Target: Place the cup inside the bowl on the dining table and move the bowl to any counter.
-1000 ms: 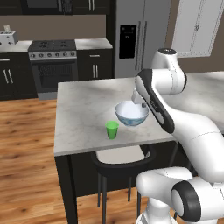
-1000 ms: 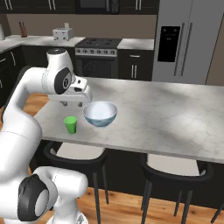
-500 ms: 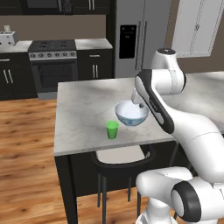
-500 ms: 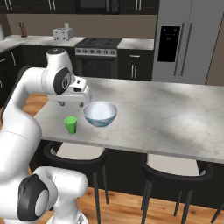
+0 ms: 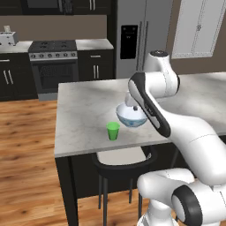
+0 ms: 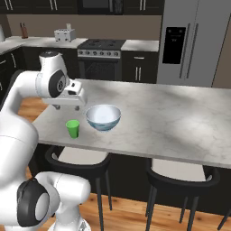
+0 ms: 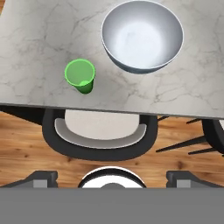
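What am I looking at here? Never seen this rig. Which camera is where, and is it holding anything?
It is a rendered kitchen with a white robot arm on a driving base. Two pictures come from cameras on the base, behind the arm to its left and right. The third looks down from the hand. On the marble table stand a green cup and a white bowl, apart, both empty. The end effector hovers above them, open, holding nothing. A stool sits below the table edge.

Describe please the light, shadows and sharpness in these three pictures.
Left base view: soft, slightly blurred render; a dim shadow band crosses the dining table. Right base view: a similar band behind the bowl, a patch of glare to its right. Hand view: sharpest; even light, with a soft bright patch inside the bowl and a small shadow under the cup.
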Available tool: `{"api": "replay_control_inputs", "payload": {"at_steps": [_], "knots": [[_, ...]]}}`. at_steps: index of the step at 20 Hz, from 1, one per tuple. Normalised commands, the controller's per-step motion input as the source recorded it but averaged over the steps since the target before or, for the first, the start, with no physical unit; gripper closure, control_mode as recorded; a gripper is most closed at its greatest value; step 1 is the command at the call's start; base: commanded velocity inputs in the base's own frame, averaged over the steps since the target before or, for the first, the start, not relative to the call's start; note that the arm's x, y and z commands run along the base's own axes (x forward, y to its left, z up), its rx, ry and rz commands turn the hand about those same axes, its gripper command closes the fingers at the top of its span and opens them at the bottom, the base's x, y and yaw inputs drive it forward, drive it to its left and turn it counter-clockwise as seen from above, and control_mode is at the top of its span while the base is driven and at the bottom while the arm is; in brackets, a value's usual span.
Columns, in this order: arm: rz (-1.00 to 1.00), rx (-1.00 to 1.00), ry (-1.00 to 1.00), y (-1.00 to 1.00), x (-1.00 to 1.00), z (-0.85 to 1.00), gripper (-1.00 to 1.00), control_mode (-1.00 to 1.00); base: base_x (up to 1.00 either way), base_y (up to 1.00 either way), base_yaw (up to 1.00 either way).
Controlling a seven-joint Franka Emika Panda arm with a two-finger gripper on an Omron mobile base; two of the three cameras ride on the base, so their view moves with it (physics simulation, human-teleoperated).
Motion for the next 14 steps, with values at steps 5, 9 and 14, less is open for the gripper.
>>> {"api": "replay_control_inputs", "payload": {"at_steps": [5, 9, 14], "knots": [[0.00, 0.00, 0.00, 0.10, 0.00, -0.05, -1.00, -1.00, 0.00, 0.00, 0.00], [0.00, 0.00, -0.04, 0.18, 0.00, -0.06, -1.00, -1.00, 0.00, 0.00, 0.00], [0.00, 0.00, 0.00, 0.10, 0.00, -0.02, -1.00, -1.00, 0.00, 0.00, 0.00]]}}
